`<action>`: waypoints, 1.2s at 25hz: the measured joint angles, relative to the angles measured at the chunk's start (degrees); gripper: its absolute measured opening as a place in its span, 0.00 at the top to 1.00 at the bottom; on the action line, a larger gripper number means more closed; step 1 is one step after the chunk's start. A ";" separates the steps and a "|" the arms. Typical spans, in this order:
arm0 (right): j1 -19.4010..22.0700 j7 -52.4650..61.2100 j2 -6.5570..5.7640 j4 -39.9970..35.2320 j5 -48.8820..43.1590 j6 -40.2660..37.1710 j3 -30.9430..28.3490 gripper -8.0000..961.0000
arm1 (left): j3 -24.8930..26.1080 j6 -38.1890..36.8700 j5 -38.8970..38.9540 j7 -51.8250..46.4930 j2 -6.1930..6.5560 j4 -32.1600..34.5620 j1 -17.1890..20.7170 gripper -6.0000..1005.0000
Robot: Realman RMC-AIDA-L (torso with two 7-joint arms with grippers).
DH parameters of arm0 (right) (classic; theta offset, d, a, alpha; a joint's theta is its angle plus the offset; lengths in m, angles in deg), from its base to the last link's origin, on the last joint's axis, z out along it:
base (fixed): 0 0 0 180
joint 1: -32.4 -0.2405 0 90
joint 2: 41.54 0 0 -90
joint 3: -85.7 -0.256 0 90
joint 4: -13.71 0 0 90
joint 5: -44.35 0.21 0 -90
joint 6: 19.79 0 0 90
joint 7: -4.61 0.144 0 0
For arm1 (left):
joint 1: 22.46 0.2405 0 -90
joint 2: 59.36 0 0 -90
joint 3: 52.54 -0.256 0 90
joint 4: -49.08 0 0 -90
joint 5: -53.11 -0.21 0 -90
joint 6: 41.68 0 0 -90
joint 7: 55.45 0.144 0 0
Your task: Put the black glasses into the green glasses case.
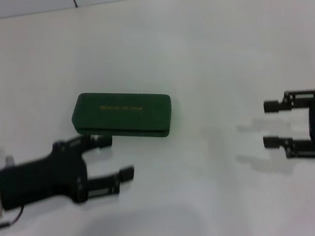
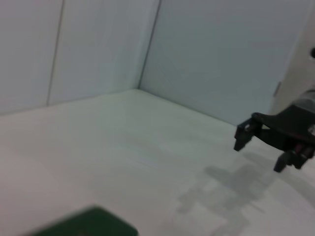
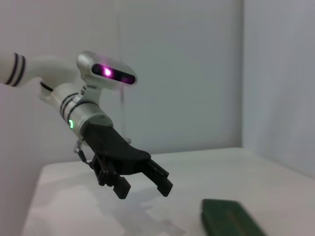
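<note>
Currently, green glasses case lies closed on table, nearer its left edge.
Head view shows left gripper and right gripper both spread wide, empty; wrist views crop the case.

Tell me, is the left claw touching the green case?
No. In the head view the left claw's upper finger overlaps the green glasses case's near edge; the right wrist view suggests a gap.
</note>
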State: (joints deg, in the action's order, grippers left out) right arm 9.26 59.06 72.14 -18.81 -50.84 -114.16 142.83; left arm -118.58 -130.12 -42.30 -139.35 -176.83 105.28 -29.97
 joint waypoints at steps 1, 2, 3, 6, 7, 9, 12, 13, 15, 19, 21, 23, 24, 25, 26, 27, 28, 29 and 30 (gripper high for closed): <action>0.25 0.00 0.07 0.04 -0.57 -0.65 -0.06 0.37 | 0.08 -0.81 0.01 0.93 0.08 -0.38 1.10 0.13; 0.61 0.00 0.11 0.01 -0.81 -1.09 -0.12 0.37 | 0.39 -1.55 0.04 2.17 0.09 -0.81 1.90 0.13; 1.09 -0.02 0.16 -0.05 -1.14 -1.62 -0.21 0.37 | 0.87 -2.32 -0.02 3.65 0.08 -1.56 2.58 0.13; 2.48 -0.51 0.04 -0.21 -1.25 -2.12 -0.24 0.37 | 2.01 -3.69 -0.55 7.35 -0.07 -3.58 3.44 0.13; 2.54 -0.60 -0.08 -0.18 -1.28 -2.16 -0.14 0.37 | 3.42 -4.60 -0.97 11.79 -0.15 -6.14 4.38 0.13; 2.59 -0.64 -0.21 0.04 -1.65 -2.50 -0.02 0.37 | 3.93 -4.82 -1.16 12.70 -0.13 -6.66 4.79 0.13; 2.56 -0.52 -0.10 0.21 -2.46 -3.20 0.06 0.37 | 4.45 -6.01 -2.58 13.08 0.20 -6.98 5.14 0.13; 2.56 -0.51 0.05 0.28 -2.63 -3.39 0.21 0.37 | 4.75 -6.41 -2.90 13.10 0.35 -7.05 5.18 0.13; 2.59 -0.56 0.41 0.44 -2.78 -3.54 0.81 0.37 | 6.27 -7.27 -3.46 13.31 0.60 -7.18 5.21 0.13; 2.05 -0.50 0.98 0.52 -2.81 -3.42 2.74 0.37 | 12.16 -9.69 -5.56 14.26 0.47 -7.03 5.23 0.13; 1.14 -0.35 1.15 0.53 -2.82 -2.94 3.09 0.37 | 13.87 -10.20 -6.04 14.31 0.50 -6.99 5.18 0.13; 0.23 -0.18 1.26 0.53 -2.81 -2.41 3.06 0.37 | 15.27 -10.44 -6.19 14.32 0.66 -6.98 5.02 0.13; 0.01 -0.15 1.28 0.53 -2.81 -2.27 3.05 0.37 | 15.62 -10.49 -6.25 14.32 0.70 -6.96 4.94 0.13; -0.29 -0.08 1.30 0.53 -2.81 -2.00 3.03 0.37 | 15.91 -10.53 -6.28 14.31 0.73 -6.94 4.86 0.13; -0.56 -0.04 1.33 0.53 -2.81 -1.75 3.04 0.37 | 16.11 -10.54 -6.42 14.25 0.74 -6.95 4.78 0.13; -0.75 -0.02 1.35 0.53 -2.81 -1.54 3.06 0.37 | 16.25 -10.55 -6.53 14.19 0.75 -6.95 4.70 0.13; -0.87 -0.02 1.37 0.53 -2.81 -1.41 3.10 0.37 | 16.33 -10.56 -6.65 14.14 0.75 -6.94 4.63 0.13; -0.99 -0.01 1.39 0.53 -2.81 -1.33 3.11 0.37 | 16.35 -10.57 -6.74 14.09 0.75 -6.94 4.60 0.13; -1.07 -0.01 1.42 0.53 -2.81 -1.29 3.10 0.37 | 16.37 -10.57 -6.78 14.06 0.76 -6.94 4.59 0.13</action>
State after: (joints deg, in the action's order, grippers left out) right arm 8.19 59.05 73.56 -18.28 -53.66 -115.45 145.93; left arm -102.22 -140.69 -49.09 -125.29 -176.07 98.34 -25.37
